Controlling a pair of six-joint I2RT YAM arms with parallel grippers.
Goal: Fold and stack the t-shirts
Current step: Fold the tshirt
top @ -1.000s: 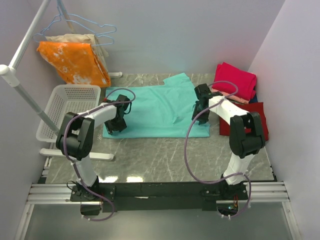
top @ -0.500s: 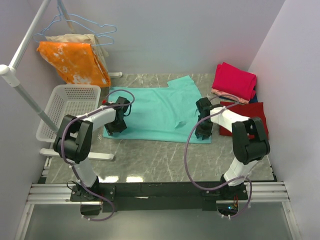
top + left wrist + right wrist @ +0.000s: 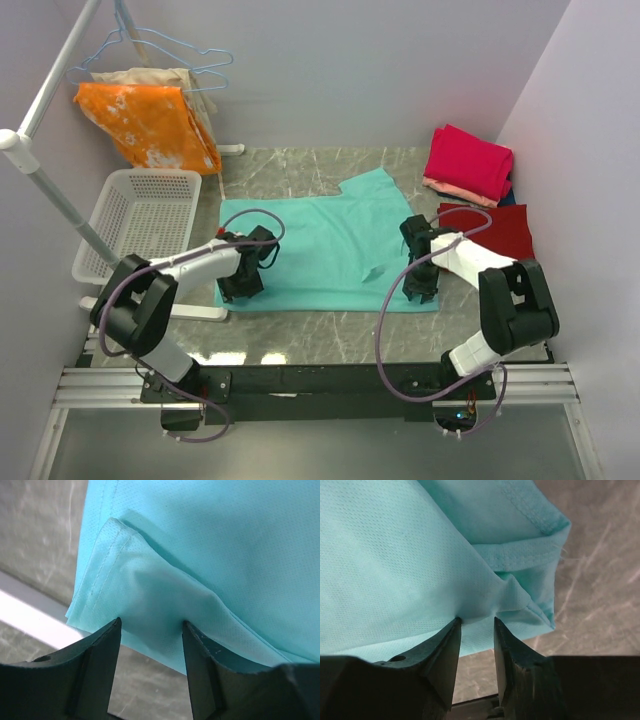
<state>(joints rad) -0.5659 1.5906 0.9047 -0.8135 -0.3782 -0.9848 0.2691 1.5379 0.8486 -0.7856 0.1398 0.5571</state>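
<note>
The teal t-shirt (image 3: 225, 555) is running off both wrist views' edges; the magenta t-shirt (image 3: 468, 160) is covering most of the salmon t-shirt (image 3: 447, 188).

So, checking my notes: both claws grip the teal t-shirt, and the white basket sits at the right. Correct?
No: the top external view shows the white basket at the left. The left claw and right claw do not grip the teal t-shirt.
</note>
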